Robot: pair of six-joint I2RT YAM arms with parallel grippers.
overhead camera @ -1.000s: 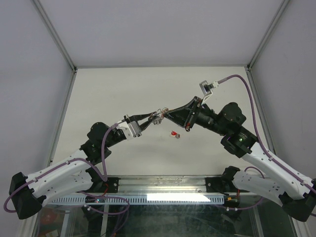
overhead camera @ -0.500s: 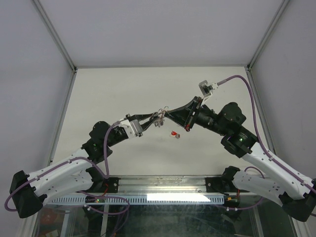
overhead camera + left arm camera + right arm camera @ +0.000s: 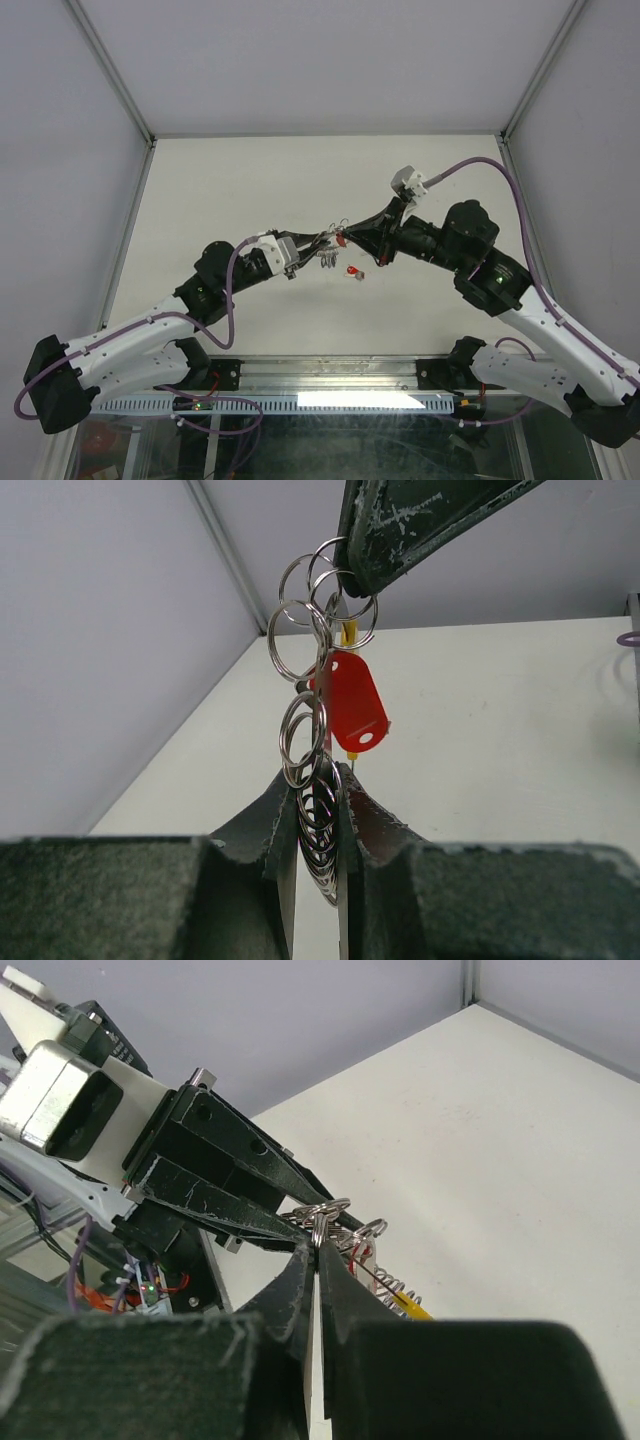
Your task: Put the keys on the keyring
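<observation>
My left fingers (image 3: 260, 820) were clamped on the keyring (image 3: 348, 633), held in the air above the table (image 3: 230, 190), with its hoop running edge-on straight out from their tips. My right fingers (image 3: 290, 1280) met them tip to tip, pinched shut on a tag loop (image 3: 318, 1222) against that hoop. A red-tagged key (image 3: 350, 705) hung between the two. A second red key (image 3: 352, 271) lay on the table close by.

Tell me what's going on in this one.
Both arms meet in mid-air above the table. The left end effector is shut on the lower end of a bunch of metal rings, and the right end effector pinches a ring at its top. A red tag hangs among the rings between them. Another red-tagged key lies on the table below, not yet picked up.
</observation>
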